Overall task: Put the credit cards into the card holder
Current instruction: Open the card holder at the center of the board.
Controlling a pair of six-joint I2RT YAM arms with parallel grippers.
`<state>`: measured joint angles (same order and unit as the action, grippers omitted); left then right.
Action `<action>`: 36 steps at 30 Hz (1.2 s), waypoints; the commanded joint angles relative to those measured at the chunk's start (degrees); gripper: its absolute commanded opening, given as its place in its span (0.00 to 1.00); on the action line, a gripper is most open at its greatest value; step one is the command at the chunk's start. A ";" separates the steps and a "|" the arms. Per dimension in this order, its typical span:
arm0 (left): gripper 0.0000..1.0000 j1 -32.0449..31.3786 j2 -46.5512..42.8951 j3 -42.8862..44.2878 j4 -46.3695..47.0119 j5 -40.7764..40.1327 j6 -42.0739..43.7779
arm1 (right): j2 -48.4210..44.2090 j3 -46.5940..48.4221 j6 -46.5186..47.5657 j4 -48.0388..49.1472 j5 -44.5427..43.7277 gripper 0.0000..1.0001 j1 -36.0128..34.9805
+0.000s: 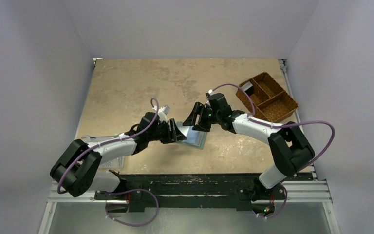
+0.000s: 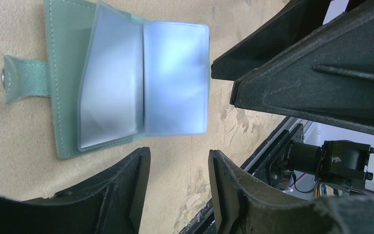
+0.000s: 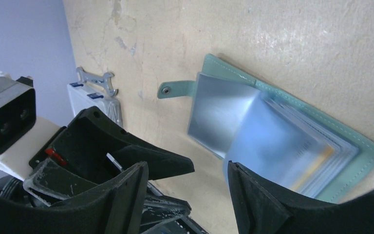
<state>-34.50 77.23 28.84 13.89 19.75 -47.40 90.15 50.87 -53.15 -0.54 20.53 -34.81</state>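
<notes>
Tabletop (image 1: 126, 87): left claw (image 2: 177, 162), right claw (image 3: 187, 169) wide, empty.

Probably a robotics lab test cell: plain pale walls (image 1: 29, 73) box in a mottled tan worktop (image 1: 126, 83) on three sides. The left arm (image 1: 112, 146) and right arm (image 1: 258, 127) are bolted to a slotted metal frame (image 1: 199, 195) along its near edge.

Pale lavender-grey walls (image 1: 185, 24) on three sides of a mottled tan tabletop (image 1: 126, 87), even light
</notes>
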 commanded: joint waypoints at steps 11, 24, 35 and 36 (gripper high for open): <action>0.60 0.22 1.66 2.50 2.77 1.85 1.91 | -0.88 4.33 4.33 -6.35 -5.90 0.71 0.19; 0.26 0.22 12.53 4.66 8.46 6.92 -2.29 | 4.79 2.89 19.95 -2.06 7.03 0.74 8.97; 0.21 0.48 13.51 3.78 6.91 4.48 -2.28 | 5.97 4.08 22.41 -3.49 4.98 0.70 8.89; 0.21 0.62 13.40 3.82 6.67 4.43 -2.15 | 5.40 4.52 22.85 -4.30 3.84 0.70 8.88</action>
<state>-34.50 90.78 31.77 20.03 25.23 -49.08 98.13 52.18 -33.36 -3.29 26.55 -25.61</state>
